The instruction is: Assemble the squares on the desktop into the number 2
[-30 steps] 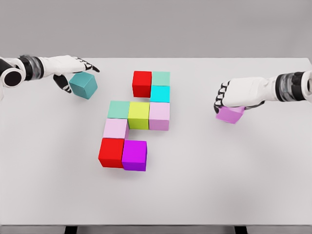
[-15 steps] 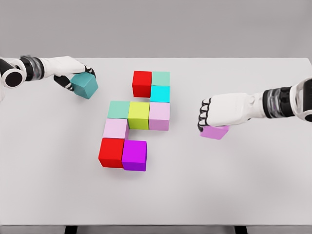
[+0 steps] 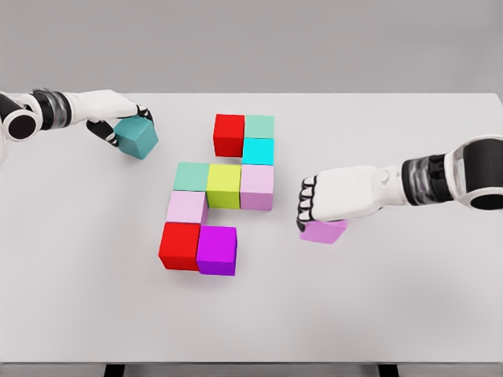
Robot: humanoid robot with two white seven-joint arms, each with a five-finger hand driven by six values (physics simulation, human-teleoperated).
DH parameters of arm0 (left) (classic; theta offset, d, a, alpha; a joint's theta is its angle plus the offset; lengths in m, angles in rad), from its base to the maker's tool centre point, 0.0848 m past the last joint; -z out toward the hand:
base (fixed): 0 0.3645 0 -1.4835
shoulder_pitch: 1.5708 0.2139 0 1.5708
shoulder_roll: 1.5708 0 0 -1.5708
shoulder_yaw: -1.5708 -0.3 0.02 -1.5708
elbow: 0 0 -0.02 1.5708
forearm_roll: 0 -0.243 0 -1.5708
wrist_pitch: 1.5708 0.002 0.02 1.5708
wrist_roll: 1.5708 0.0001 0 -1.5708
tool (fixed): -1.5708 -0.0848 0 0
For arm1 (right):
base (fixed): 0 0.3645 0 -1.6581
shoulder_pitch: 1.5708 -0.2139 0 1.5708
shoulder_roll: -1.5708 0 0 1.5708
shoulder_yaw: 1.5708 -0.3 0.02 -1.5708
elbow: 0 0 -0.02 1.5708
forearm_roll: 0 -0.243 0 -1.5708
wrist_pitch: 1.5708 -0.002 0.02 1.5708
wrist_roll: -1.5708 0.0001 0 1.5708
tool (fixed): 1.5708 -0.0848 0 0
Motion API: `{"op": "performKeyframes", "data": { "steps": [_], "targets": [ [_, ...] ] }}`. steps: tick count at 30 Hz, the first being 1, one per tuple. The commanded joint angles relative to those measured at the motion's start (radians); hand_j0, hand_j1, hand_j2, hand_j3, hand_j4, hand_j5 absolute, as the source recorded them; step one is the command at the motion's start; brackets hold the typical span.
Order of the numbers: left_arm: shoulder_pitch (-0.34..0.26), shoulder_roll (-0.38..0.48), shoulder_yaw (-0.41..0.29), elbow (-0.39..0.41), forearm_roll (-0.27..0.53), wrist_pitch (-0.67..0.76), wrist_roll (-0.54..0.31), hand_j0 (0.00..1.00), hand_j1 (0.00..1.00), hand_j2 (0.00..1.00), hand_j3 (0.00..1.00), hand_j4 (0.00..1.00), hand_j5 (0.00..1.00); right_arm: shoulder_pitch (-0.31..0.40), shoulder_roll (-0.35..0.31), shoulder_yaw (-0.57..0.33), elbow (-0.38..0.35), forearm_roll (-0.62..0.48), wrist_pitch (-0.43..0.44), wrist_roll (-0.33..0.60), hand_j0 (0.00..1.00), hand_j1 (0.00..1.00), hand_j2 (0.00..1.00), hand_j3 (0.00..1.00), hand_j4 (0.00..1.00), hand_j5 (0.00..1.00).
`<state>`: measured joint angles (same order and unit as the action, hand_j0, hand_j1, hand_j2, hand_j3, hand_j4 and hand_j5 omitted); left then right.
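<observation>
Right hand point(image 3: 318, 206) clamped over a violet cube point(image 3: 322, 231), fingers curled down its near side, cube poking out below the palm, just right of the figure and well clear of it. Left hand point(image 3: 118, 118) closed on a teal cube point(image 3: 136, 137) at the far left of the table point(image 3: 409, 314), well apart from the rest.

Assembled so far: red cube point(image 3: 229, 135) and mint cube point(image 3: 259, 126) on top, cyan cube point(image 3: 258, 151) under the mint, then a middle row of green cube point(image 3: 191, 177), yellow cube point(image 3: 224, 185) and pink cube point(image 3: 257, 187), pale pink cube point(image 3: 187, 207) below the green, bottom row of a second red cube point(image 3: 180, 246) and magenta cube point(image 3: 217, 250). Gaps judged open at the bottom right and the top left.

Risks: violet cube held only from above, so likely to slip or twist if dragged. Coming in low toward the magenta cube, could shove it and the red one out of line. Set down skewed, leaves a crooked bottom row. Teal cube, tilted in the left hand, could land askew beside the top red cube and nudge it.

Against the earlier pictures: right hand and violet cube now lower and further left, nearer the figure; left hand now wrapped round the teal cube, fingers no longer spread above it. Figure itself unchanged.
</observation>
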<state>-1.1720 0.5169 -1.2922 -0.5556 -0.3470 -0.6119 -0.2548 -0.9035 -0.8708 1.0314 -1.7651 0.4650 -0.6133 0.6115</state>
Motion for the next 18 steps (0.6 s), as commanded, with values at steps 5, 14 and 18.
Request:
{"op": "performKeyframes", "data": {
  "steps": [5,14,18],
  "targets": [
    [0.0,0.0,0.027,0.0,0.006,0.001,0.0,0.65,0.65,0.65,0.65,0.65,0.65,0.011,0.03,-0.001,0.0,-0.012,0.002,-0.001,0.56,0.56,0.56,0.56,0.56,0.56],
    [0.0,-0.015,0.048,0.01,0.01,0.001,0.0,0.66,0.66,0.66,0.66,0.66,0.66,0.025,0.075,-0.001,0.001,-0.005,0.002,-0.001,0.56,0.56,0.56,0.56,0.56,0.56],
    [0.0,-0.038,0.063,0.031,0.01,0.001,0.0,0.66,0.66,0.66,0.66,0.66,0.66,0.025,0.085,-0.001,0.001,-0.002,0.002,-0.001,0.56,0.56,0.56,0.56,0.56,0.56]
  ]
}}
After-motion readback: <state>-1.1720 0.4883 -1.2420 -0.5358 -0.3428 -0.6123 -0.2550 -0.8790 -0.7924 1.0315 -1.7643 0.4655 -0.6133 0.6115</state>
